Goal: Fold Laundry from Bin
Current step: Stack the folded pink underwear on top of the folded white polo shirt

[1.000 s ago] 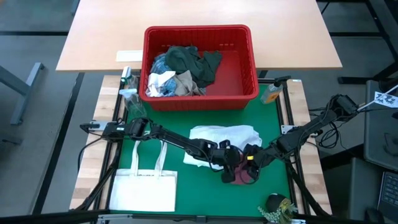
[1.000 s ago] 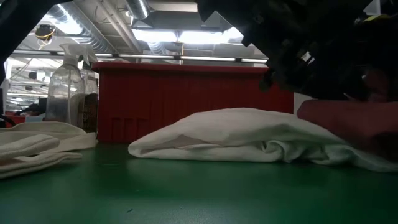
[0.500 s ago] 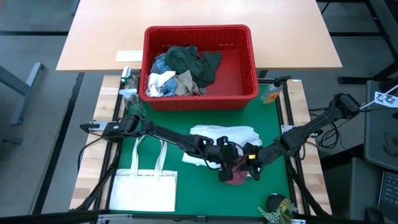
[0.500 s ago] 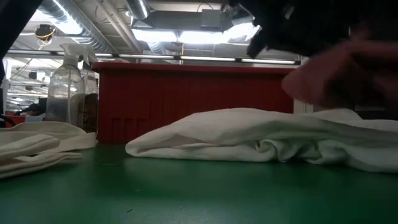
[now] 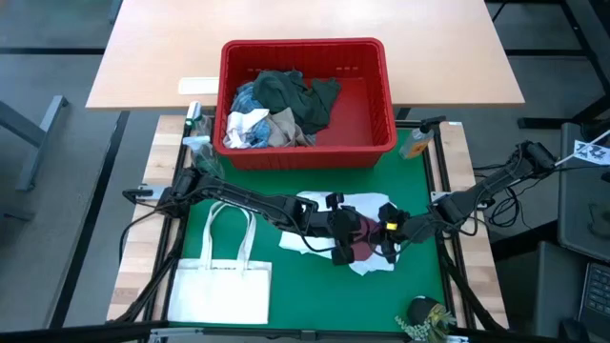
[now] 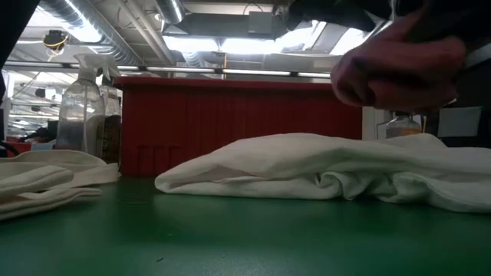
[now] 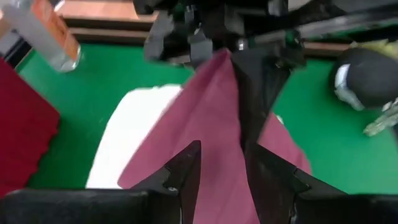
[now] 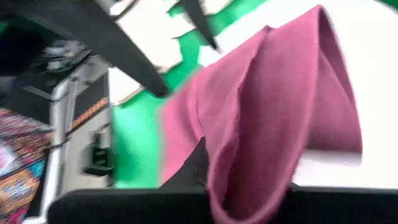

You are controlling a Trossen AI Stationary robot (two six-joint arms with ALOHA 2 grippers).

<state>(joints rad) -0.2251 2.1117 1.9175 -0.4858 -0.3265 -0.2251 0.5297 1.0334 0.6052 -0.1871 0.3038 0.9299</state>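
left gripper (image 5: 340, 250): part open at maroon cloth (image 5: 363, 250) | right gripper (image 5: 385, 246): apparently pinching its opposite edge | white garment (image 5: 320, 207): underneath both

A light wooden tabletop (image 5: 305, 57) fills the upper middle of the high view, with grey floor (image 5: 57, 143) to either side. Below it lies a green mat (image 5: 286, 286) framed by pale wooden edging (image 5: 143, 267). In the low view, the upper part shows a ceiling with silver ducts (image 6: 115, 38) and a bright light panel (image 6: 230, 46).
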